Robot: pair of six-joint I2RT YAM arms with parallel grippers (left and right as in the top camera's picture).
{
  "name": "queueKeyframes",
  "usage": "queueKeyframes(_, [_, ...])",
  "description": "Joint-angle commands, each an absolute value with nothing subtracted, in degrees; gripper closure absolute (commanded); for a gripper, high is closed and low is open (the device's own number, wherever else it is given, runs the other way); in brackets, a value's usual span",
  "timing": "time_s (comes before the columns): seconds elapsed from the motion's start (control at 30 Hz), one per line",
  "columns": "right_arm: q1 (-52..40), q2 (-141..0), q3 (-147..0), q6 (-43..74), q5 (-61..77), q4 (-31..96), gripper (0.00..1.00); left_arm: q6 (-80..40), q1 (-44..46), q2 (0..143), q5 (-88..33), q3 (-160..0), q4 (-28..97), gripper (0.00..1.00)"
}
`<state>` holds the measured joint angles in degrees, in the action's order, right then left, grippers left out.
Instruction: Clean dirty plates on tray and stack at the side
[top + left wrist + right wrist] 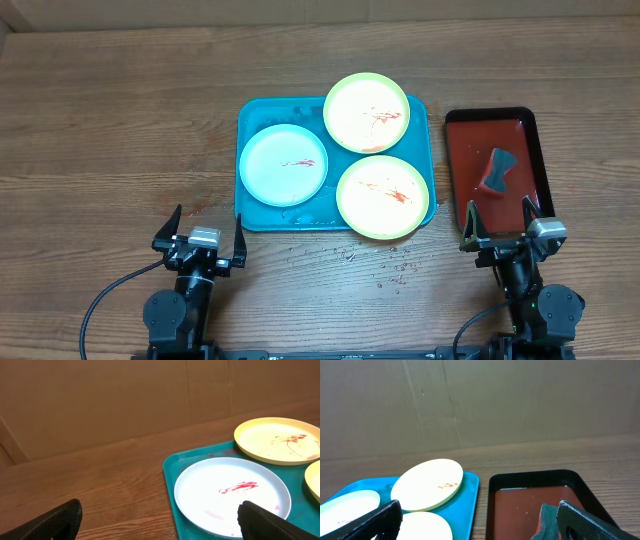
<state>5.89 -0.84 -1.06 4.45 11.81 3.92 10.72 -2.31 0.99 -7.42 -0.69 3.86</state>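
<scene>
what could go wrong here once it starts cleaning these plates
The far yellow plate and near yellow plate both sit over the tray rim, so pressing to wipe could tip or slide them off. The plates lie close together; lifting the white plate might nudge a neighbour.

Glossy plastic plates [366, 112] and tray [254, 216]; matt wood-grain table [110, 130].
</scene>
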Motion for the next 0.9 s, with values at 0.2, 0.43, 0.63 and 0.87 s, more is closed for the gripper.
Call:
queueKeyframes(0.2, [5.6, -0.3, -0.5, 4.4, 12.1, 3.6, 0.00, 11.6, -2.0, 0.3, -6.9, -0.3, 3.9, 0.00])
queueKeyframes(0.43, [5.6, -0.3, -0.5, 4.4, 12.1, 3.5, 0.00, 11.6, -2.0, 0.3, -6.9, -0.3, 3.9, 0.00])
queueKeyframes(0.63, [5.6, -0.3, -0.5, 4.5, 12.1, 3.6, 0.00, 11.6, -2.0, 0.3, -5.9, -0.3, 4.0, 0.00])
queueKeyframes(0.87, [5.6, -0.3, -0.5, 4.5, 12.9, 3.2, 0.00, 12.9, -2.0, 0.3, -2.6, -0.3, 0.1, 0.00])
